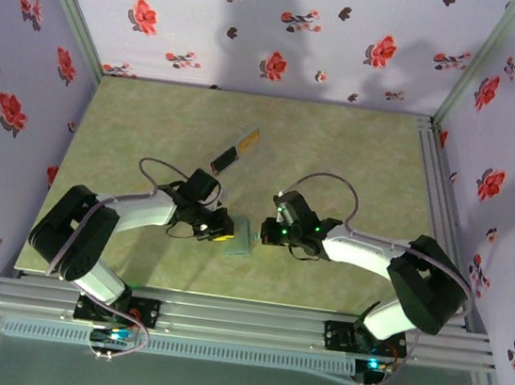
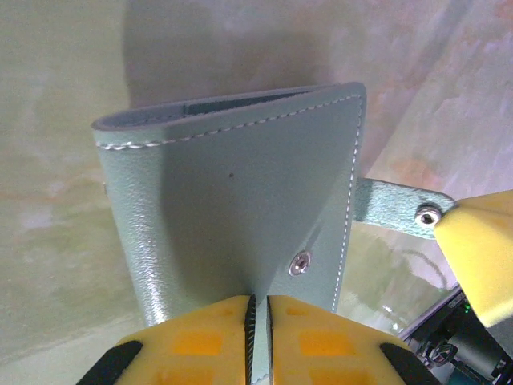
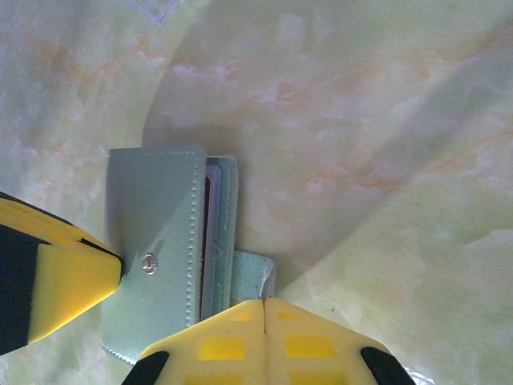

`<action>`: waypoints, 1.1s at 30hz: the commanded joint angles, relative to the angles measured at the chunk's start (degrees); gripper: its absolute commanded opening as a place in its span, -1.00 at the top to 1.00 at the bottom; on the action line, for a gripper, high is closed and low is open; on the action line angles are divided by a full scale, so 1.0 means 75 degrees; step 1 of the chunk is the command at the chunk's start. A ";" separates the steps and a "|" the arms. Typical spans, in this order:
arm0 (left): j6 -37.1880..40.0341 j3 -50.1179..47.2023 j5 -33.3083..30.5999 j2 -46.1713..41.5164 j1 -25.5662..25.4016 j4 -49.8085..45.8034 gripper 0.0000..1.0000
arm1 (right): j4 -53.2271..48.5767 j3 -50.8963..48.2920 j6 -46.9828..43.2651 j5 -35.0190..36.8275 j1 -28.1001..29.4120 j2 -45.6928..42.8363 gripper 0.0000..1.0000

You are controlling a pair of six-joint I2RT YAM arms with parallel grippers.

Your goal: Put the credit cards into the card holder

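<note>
The grey-teal card holder (image 1: pixel 240 239) lies near the table's front middle, between both grippers. My left gripper (image 2: pixel 258 298) is slightly open at the edge of its cover (image 2: pixel 240 200), with a narrow gap between the pads. My right gripper (image 3: pixel 264 301) is shut on the holder's snap strap (image 3: pixel 255 273). A reddish card edge (image 3: pixel 210 228) shows between the holder's leaves. Two credit cards lie farther back on the table, a dark one (image 1: pixel 226 160) and a yellow one (image 1: pixel 247 141), apart from both grippers (image 1: pixel 222 228) (image 1: pixel 264 233).
Flowered walls (image 1: pixel 21 114) close in the left, back and right sides. Metal rails (image 1: pixel 241 319) run along the front and right edges. The green mat (image 1: pixel 357 158) lies open behind and beside the arms.
</note>
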 commanded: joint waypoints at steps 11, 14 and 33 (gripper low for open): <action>0.0190 -0.0179 -0.0017 0.0352 0.0041 0.0023 0.71 | 0.0952 0.0444 0.0390 -0.1259 -0.0006 0.0551 1.00; 0.0166 -0.0205 -0.0004 0.0351 0.0041 0.0142 0.71 | 0.1002 0.0669 0.0410 -0.1467 0.0041 0.0905 1.00; 0.0072 -0.0350 0.0076 0.0346 0.0099 0.0426 0.73 | 0.0765 0.1122 0.0293 -0.1730 0.0236 0.1785 1.00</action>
